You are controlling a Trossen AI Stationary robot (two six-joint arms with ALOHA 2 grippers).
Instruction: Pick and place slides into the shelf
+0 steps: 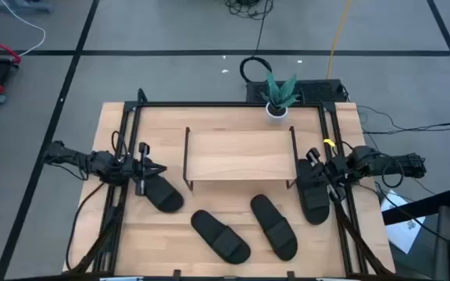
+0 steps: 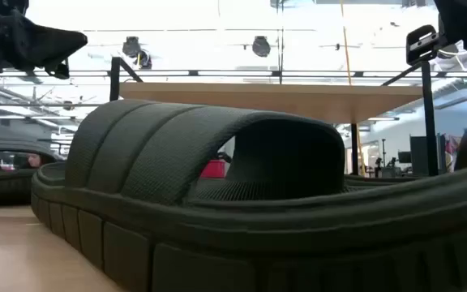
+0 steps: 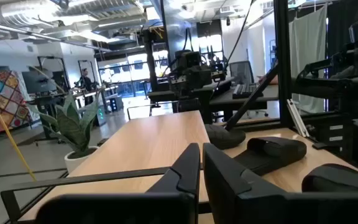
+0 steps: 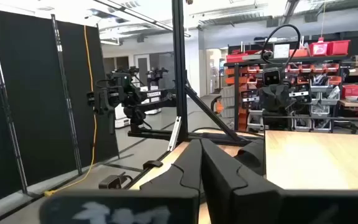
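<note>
High view: left hand above a slide beside the shelf.

Overhead arrangement. The low wooden-topped wire-frame shelf stands at the middle of the large wooden surface. A potted green plant sits behind it. Four black ribbed-strap slide sandals lie around it: one left, one right, two side by side in front.

A ribbed black slide fills the foreground before the shelf.
</note>
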